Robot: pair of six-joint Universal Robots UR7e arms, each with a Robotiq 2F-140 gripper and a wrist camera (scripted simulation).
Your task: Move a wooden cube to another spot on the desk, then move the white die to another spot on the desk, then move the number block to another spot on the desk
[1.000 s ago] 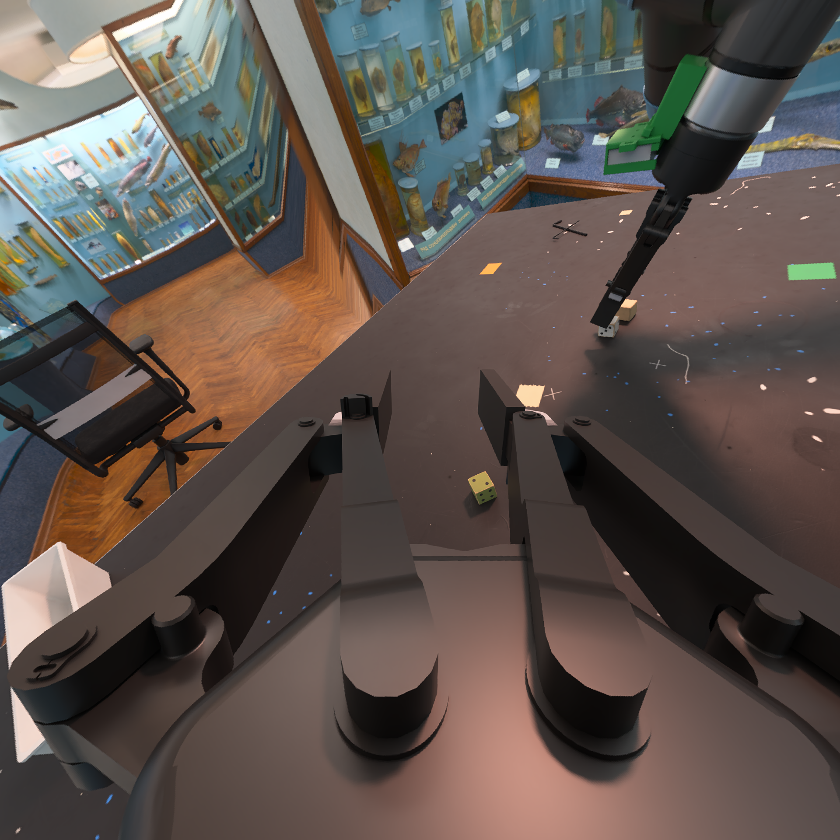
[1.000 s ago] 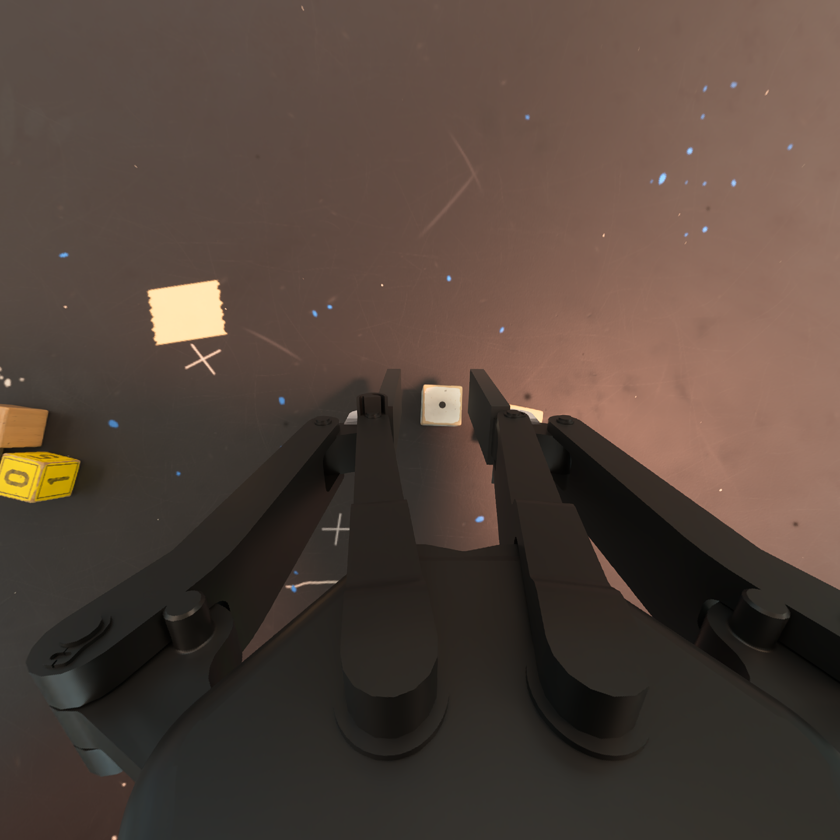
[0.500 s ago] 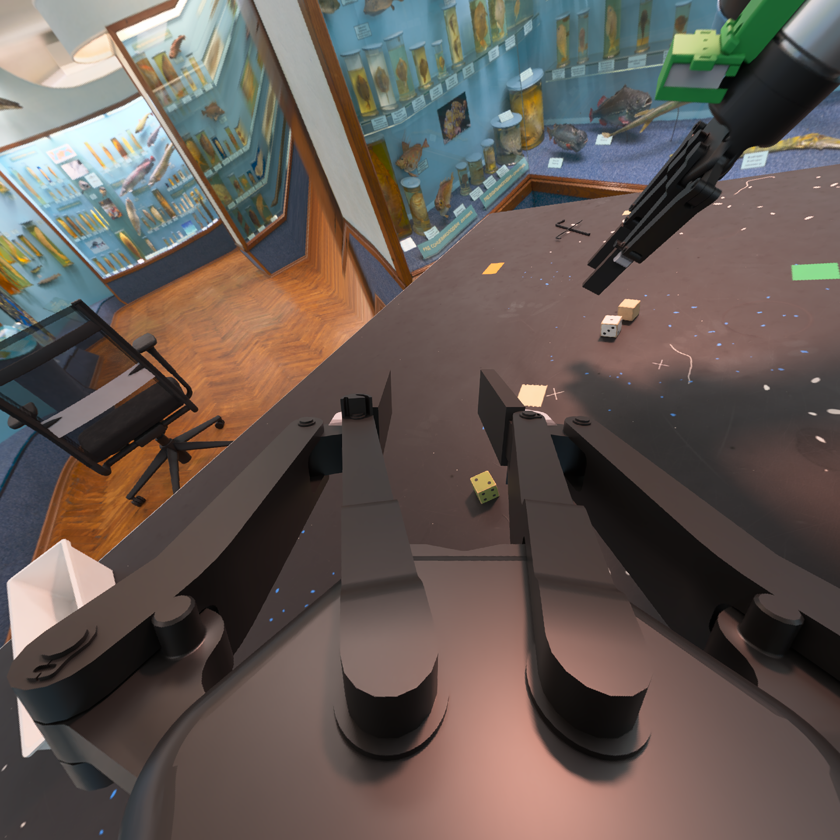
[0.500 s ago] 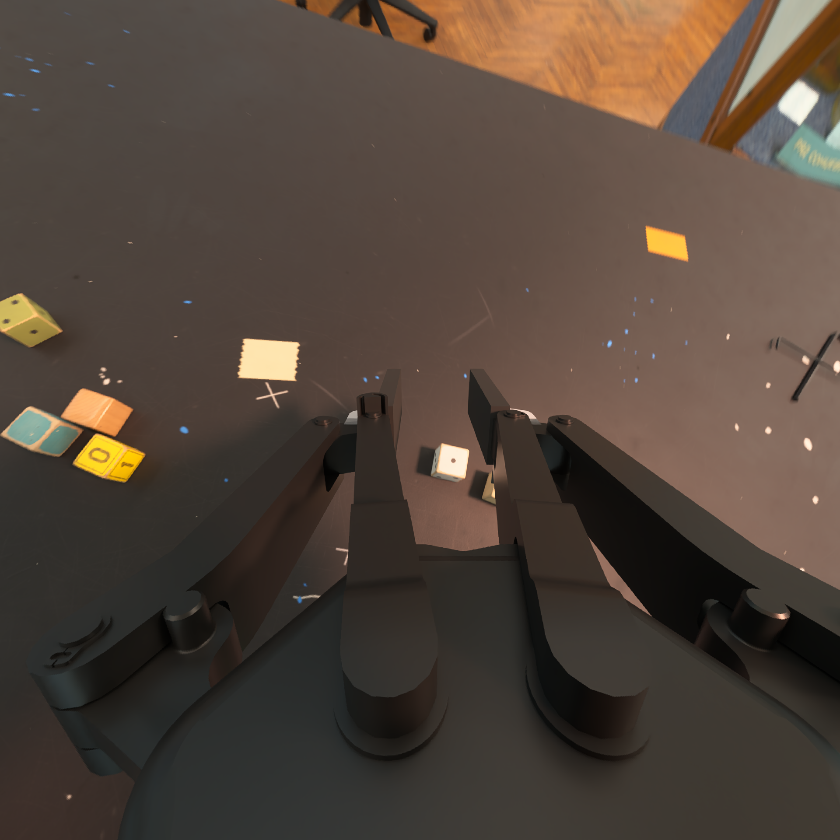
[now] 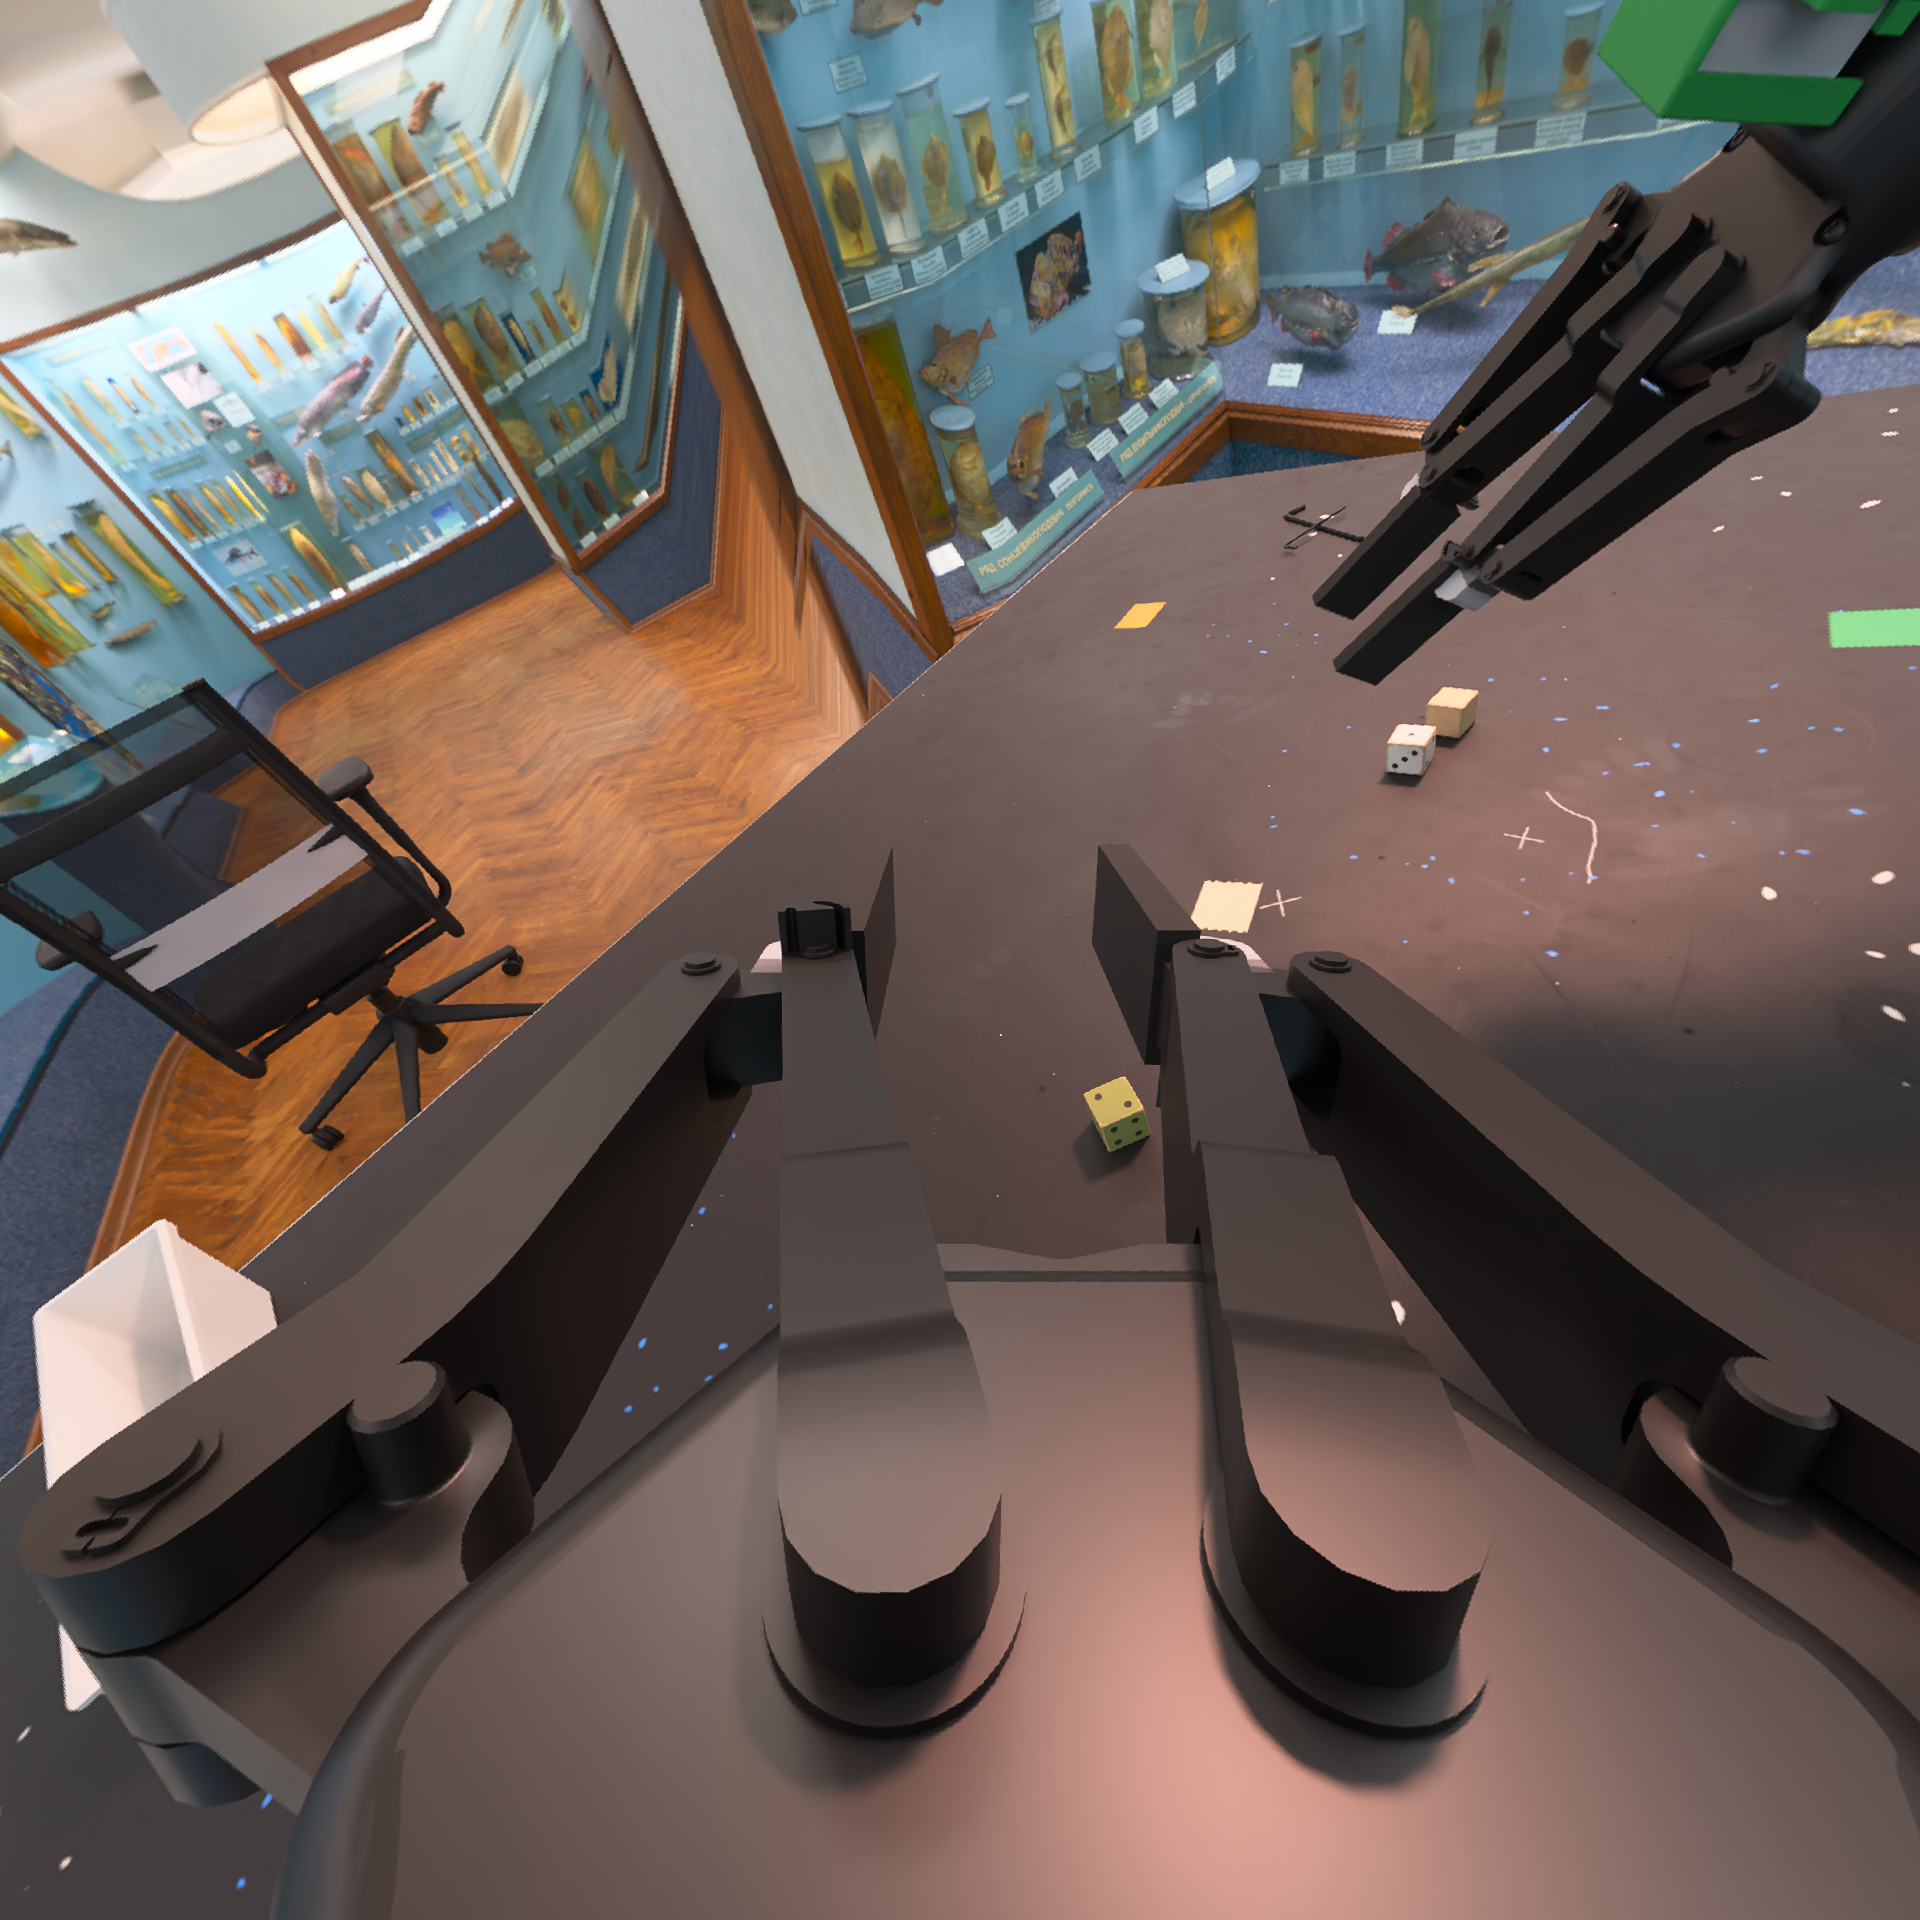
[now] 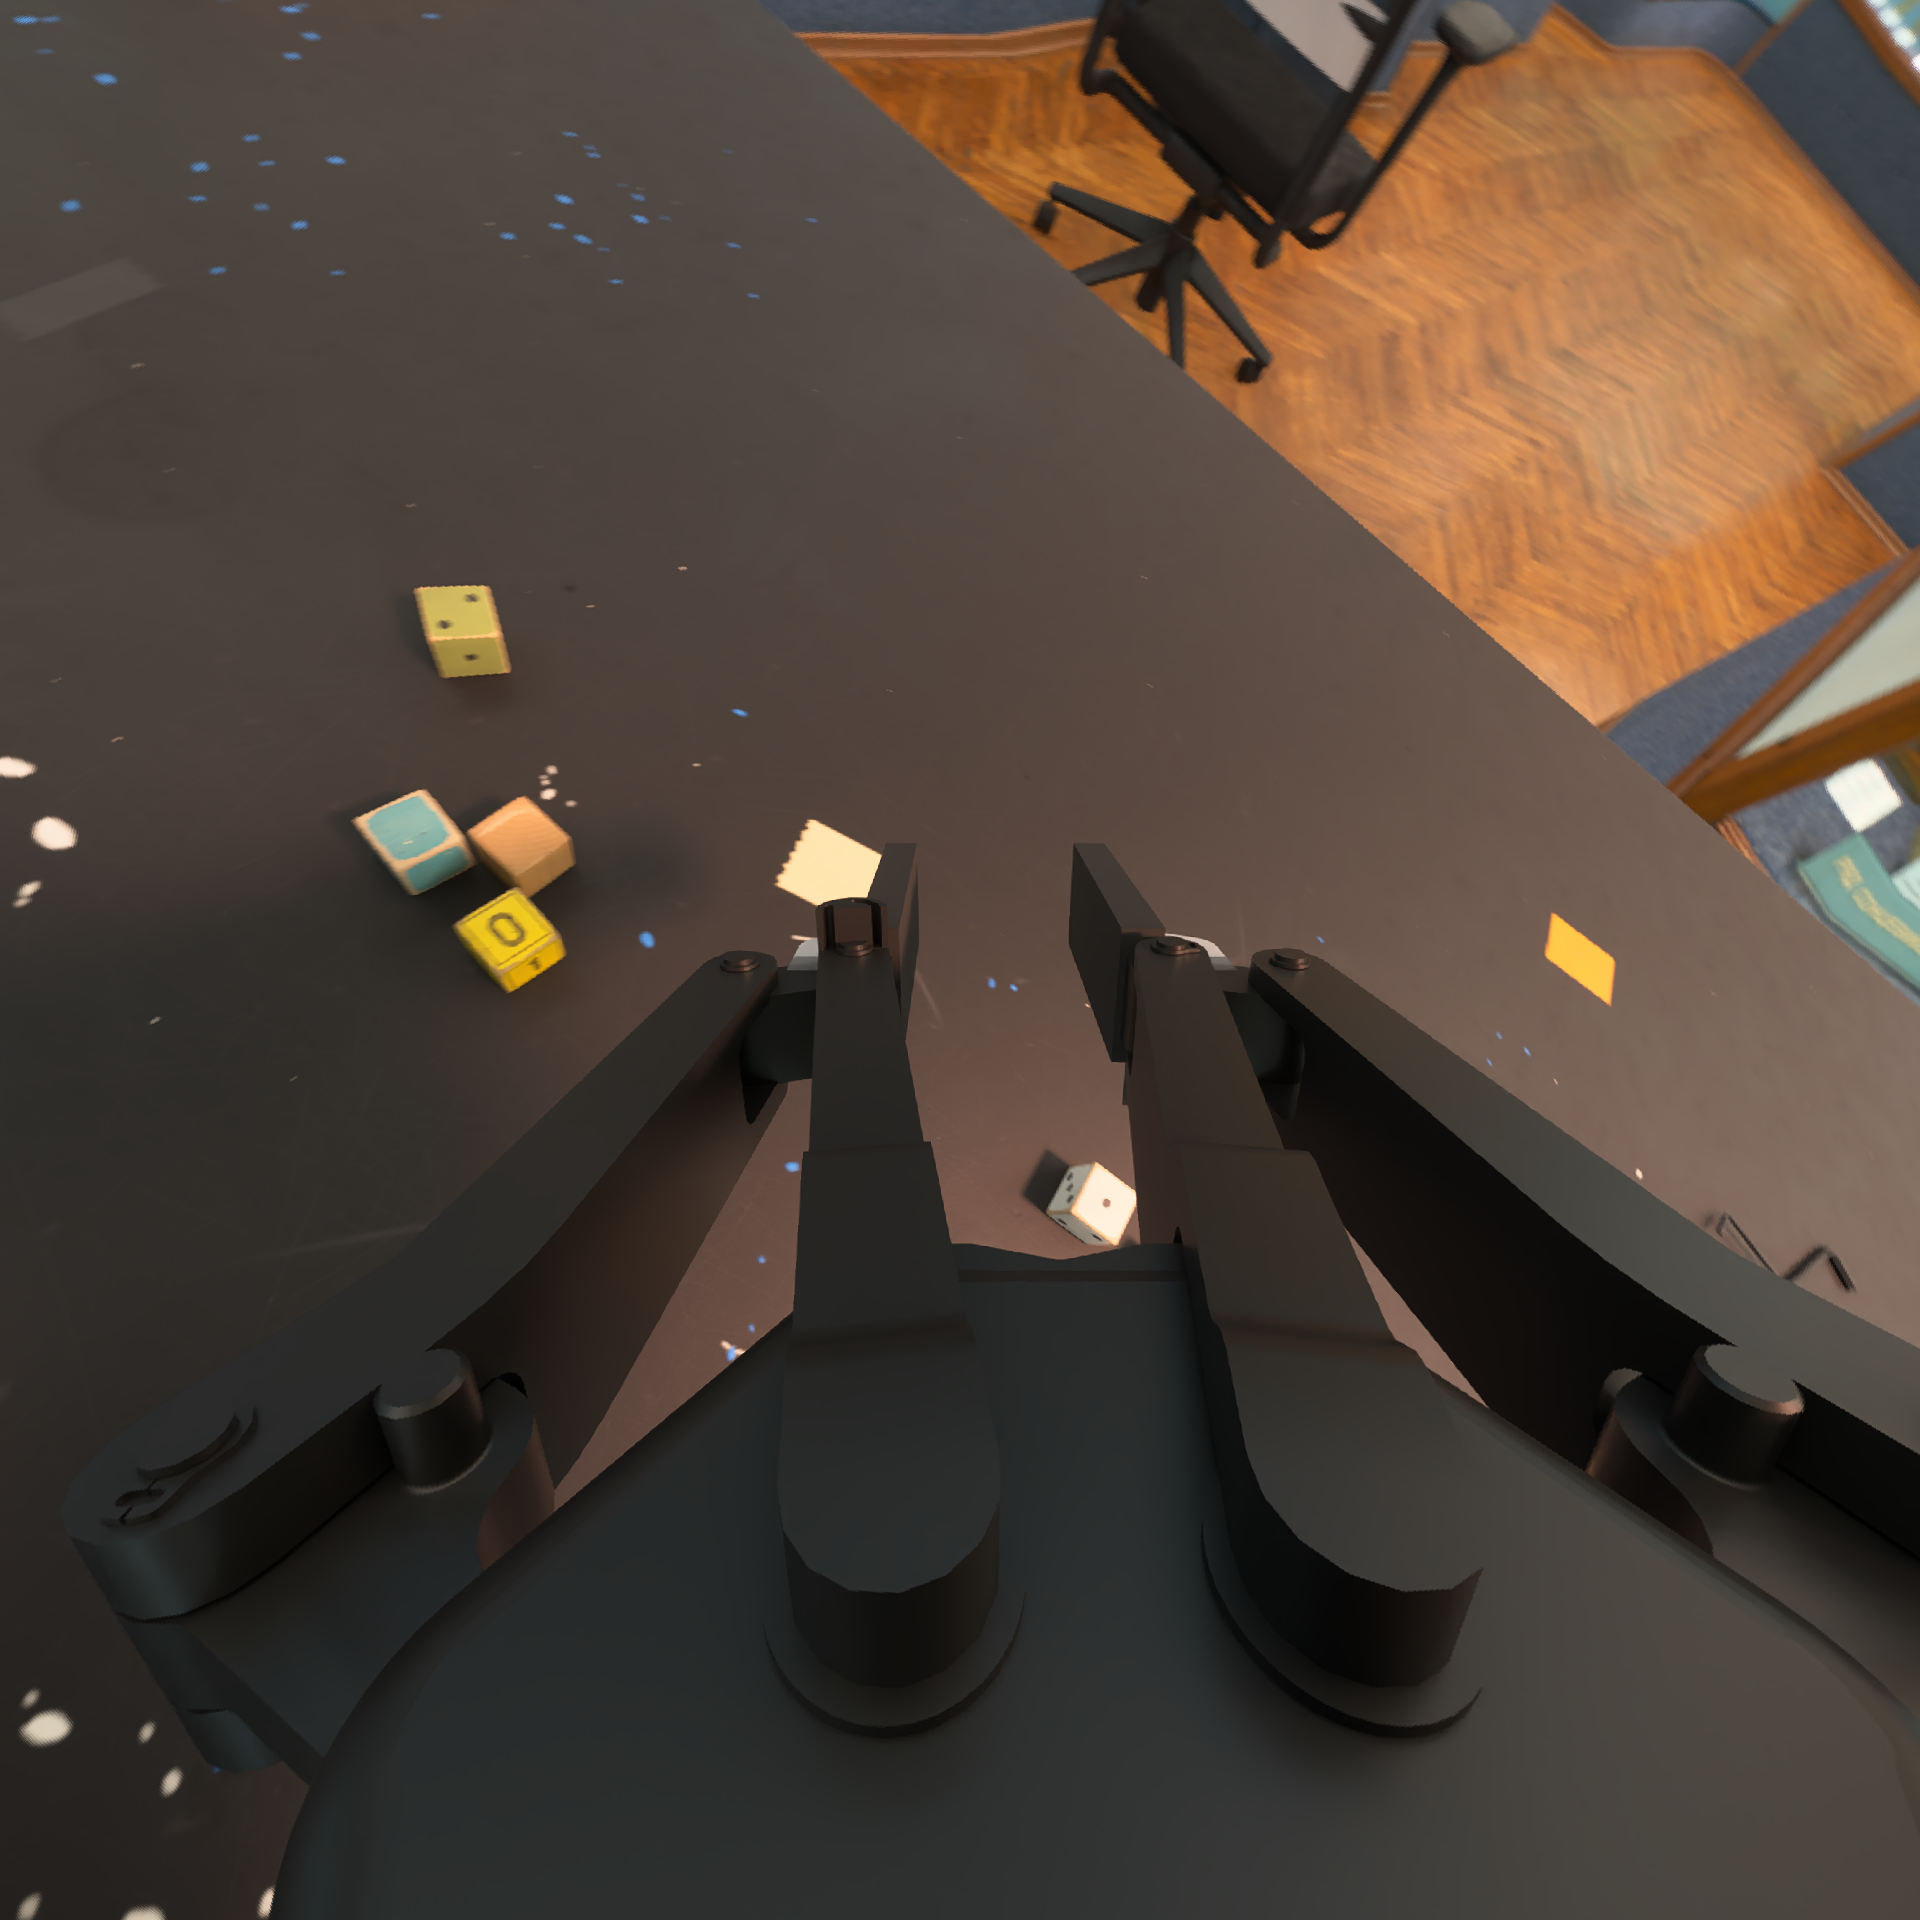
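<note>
your right gripper [image 6: 992, 914] hangs above the counter [image 6: 727, 468], fingers apart and empty. the white die [image 6: 1091, 1202] sits below and behind the fingertips. the number block [image 6: 509, 938] lies far to their left; only this view shows it. your left gripper [image 5: 992, 914] is spread, empty, with only the yellow-green die [image 5: 1117, 1114] near its fingers.

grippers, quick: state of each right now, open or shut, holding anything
Left gripper: open, holding nothing, above the desk.
Right gripper: open, holding nothing, raised above the white die.
</note>
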